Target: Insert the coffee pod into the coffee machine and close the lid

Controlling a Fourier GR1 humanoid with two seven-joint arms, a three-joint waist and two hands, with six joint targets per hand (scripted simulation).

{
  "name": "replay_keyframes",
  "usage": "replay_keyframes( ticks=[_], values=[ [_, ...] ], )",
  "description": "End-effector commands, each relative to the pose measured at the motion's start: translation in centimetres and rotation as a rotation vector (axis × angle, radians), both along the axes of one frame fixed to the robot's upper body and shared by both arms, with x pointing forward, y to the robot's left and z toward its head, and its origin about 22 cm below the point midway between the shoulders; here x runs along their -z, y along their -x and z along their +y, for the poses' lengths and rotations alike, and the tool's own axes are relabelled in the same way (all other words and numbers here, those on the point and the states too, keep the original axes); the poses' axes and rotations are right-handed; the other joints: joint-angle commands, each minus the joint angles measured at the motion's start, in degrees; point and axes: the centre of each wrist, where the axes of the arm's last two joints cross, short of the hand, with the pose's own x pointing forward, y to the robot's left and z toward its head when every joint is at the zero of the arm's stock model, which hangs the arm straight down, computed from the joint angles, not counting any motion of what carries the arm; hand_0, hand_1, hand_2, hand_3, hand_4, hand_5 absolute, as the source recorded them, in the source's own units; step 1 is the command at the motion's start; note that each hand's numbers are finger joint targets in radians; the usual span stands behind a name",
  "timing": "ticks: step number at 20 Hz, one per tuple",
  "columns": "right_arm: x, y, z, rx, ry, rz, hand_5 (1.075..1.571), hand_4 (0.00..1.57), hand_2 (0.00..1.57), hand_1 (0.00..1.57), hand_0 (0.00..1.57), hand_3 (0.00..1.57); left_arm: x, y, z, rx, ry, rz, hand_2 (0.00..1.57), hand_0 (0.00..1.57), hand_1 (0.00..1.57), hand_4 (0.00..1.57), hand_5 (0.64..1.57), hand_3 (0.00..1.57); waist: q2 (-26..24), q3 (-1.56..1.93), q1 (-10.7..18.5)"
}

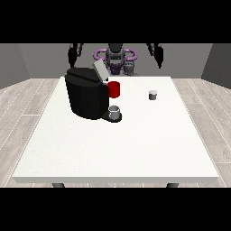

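The coffee pod (pixel 153 94) stands alone on the white counter (pixel 135 149), well to the right of the coffee machine (pixel 86 92), whose lid (pixel 100 71) is tilted open. A red pod holder sits at the machine's front under the lid, and a grey cup (pixel 114 111) stands on the machine's base. Both hands, the one at the view's left (pixel 72 55) and the one at the view's right (pixel 158 55), hang raised near the robot, holding nothing; how their fingers lie I cannot tell. The pod looks not yet picked up, so a reach down to it should come next.
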Motion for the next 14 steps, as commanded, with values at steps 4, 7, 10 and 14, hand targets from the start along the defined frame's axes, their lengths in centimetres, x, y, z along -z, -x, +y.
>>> replay_keyframes(
  ticks=[4,7,10,14],
  values=[
    [0.6,0.4,-0.7,0.001,-0.013,0.05,1.571,0.0,0.0,0.0,0.0,0.0,0.5,1.3,5.0,0.144,-0.157,-0.002,0.0,0.0,0.0,0.0,1.571,0.0,-0.31,-0.46,-0.17],
    [1.4,0.2,-1.0,0.18,0.097,0.008,1.571,0.0,0.0,0.0,0.0,0.0,0.1,1.8,4.5,0.286,-0.275,-0.057,0.0,0.0,0.0,0.0,1.571,0.0,0.1,-0.51,0.33],
    [1.5,0.0,-0.3,0.198,0.11,-0.004,1.571,0.0,0.0,0.0,0.0,0.0,0.1,2.0,6.2,0.312,-0.33,-0.083,0.0,0.0,0.0,0.0,1.571,0.0,0.14,-0.47,0.89],
    [0.8,-0.5,-0.3,0.149,0.133,-0.021,1.571,0.0,0.0,0.0,0.0,0.0,-1.4,0.1,8.6,0.289,-0.431,-0.041,0.0,0.0,0.0,0.0,1.571,0.0,1.96,-0.44,-2.18]
  ],
)
